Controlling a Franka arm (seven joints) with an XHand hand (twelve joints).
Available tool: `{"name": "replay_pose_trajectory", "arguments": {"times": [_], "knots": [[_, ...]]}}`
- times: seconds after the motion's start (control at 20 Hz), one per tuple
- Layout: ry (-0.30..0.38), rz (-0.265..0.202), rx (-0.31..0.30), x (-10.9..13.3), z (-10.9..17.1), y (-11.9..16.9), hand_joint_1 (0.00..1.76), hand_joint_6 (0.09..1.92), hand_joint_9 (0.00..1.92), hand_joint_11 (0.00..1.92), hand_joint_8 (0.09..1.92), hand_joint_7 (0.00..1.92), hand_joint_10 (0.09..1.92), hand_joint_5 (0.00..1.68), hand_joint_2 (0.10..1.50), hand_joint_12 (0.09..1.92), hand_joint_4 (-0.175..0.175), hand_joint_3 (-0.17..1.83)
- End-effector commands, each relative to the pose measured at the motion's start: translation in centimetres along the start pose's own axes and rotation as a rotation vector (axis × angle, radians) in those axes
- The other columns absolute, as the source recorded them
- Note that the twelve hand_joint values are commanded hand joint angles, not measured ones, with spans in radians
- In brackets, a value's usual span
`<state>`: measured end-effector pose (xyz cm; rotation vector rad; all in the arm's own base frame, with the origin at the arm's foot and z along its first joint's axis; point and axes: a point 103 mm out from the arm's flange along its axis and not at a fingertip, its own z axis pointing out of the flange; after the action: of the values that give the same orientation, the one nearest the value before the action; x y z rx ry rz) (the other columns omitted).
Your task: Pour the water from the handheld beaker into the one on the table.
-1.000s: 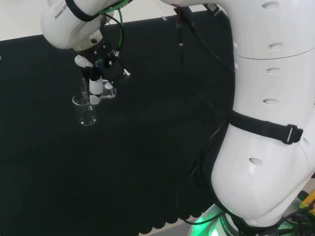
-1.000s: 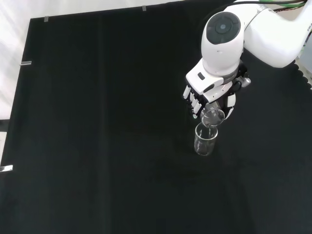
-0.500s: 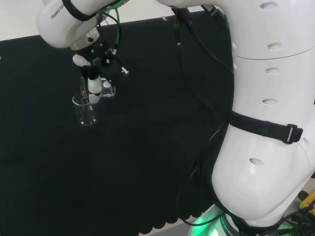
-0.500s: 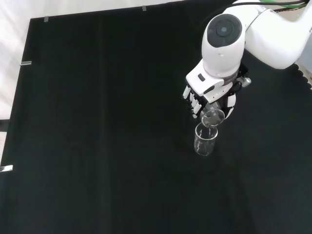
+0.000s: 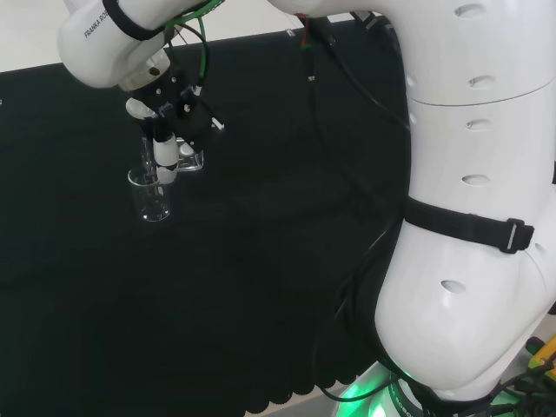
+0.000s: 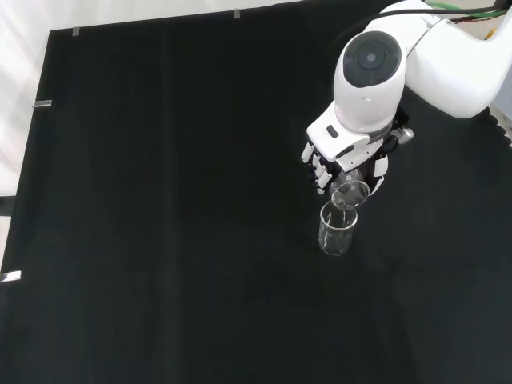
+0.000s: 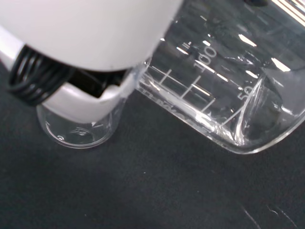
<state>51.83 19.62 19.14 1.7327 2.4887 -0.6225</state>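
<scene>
The handheld beaker (image 7: pixel 224 76) is clamped in my hand (image 6: pixel 344 160), fingers curled round its wall, and I hold it tipped so that its mouth leans over the receiving beaker (image 6: pixel 336 230). In the front view both sit right of centre, a little below the middle of the frame: the tilted rim lies directly above and just touching or nearly touching the upright rim; I cannot tell which. In the head view they sit at upper left, the receiving beaker standing on the black cloth of the bench (image 6: pixel 160 200) with my hand immediately above and to its right. The tilt is there to bring the pouring lip over the open mouth below, so that any water falls inside the wall rather than onto the cloth. The low, close hold shortens the fall and limits splash. In the wrist view the held beaker lies nearly on its side, graduations showing, with the base of the receiving beaker beyond a white part of my hand. I judge the pour to be late or finished, since no stream or clear water level is discernible in either vessel.
</scene>
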Motion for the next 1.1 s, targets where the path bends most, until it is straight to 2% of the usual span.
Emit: {"name": "replay_pose_trajectory", "arguments": {"times": [0.05, 1.1], "knots": [[-0.011, 0.003, 0.01, 0.0, -0.05, 0.0, 1.33, 0.22, 1.54, 1.08, 0.09, 1.6, 0.09, 1.47, 0.64, 0.87, -0.175, 0.57], [-0.06, 0.017, 0.046, 0.4, -0.25, 0.29, 1.33, 0.22, 1.54, 1.07, 0.09, 1.6, 0.09, 1.47, 0.64, 0.87, -0.175, 0.57]]}}
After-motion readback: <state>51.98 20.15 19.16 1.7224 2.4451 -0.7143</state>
